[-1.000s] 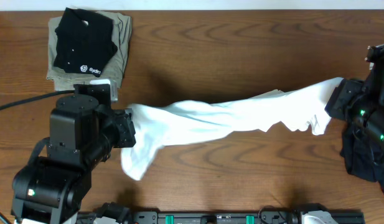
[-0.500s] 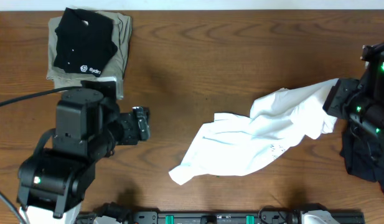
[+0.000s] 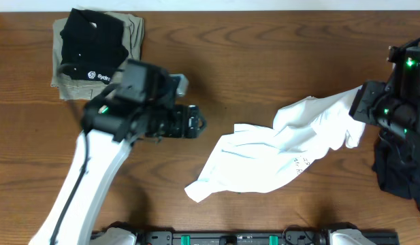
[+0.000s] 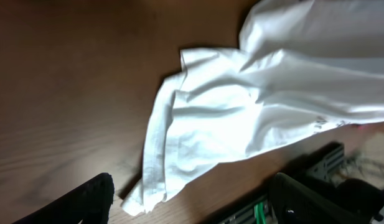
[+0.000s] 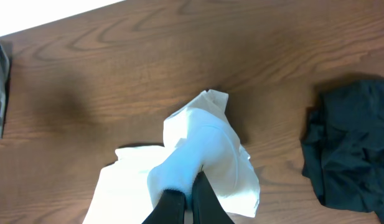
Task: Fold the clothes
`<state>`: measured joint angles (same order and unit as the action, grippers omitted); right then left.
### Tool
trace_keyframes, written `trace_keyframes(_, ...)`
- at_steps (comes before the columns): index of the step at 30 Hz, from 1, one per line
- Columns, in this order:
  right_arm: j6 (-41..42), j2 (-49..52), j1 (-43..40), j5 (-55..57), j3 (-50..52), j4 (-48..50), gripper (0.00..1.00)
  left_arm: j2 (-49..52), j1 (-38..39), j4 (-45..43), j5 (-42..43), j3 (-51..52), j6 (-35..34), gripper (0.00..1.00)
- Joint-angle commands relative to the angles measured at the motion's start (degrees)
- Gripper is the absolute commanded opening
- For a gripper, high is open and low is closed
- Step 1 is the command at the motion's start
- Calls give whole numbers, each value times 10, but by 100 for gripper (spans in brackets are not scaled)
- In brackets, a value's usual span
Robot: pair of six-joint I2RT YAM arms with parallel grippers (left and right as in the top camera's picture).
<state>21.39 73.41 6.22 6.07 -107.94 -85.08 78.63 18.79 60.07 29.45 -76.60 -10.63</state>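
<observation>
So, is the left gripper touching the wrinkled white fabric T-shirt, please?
Apart: overhead view shows bare wooden table between the left gripper and the wrinkled white fabric T-shirt.

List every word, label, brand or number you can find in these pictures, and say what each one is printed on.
Black shirt: a small white logo with a short word beside it, too small to read with certainty.
White T-shirt: a short line of tiny dark print near one edge, too blurred to read.
No other text, numbers or signs can be read in any view.

Dark heap (image 3: 398, 173), perhaps cloth, beside T-shirt (image 3: 264, 160)
</observation>
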Motion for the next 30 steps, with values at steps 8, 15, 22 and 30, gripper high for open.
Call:
trace_keyframes(8,-9,24,-7,6,-10,0,1,155,74,-72,47,-5,8,82)
trace_keyframes(15,-9,29,-7,6,-10,-1,1,231,112,-123,47,-5,-7,82)
trace_keyframes(22,-13,29,-7,6,-10,-4,1,298,112,-160,69,-5,-1,81)
trace_keyframes(30,-13,29,-7,6,-10,-4,1,343,117,-224,92,-5,-18,81)
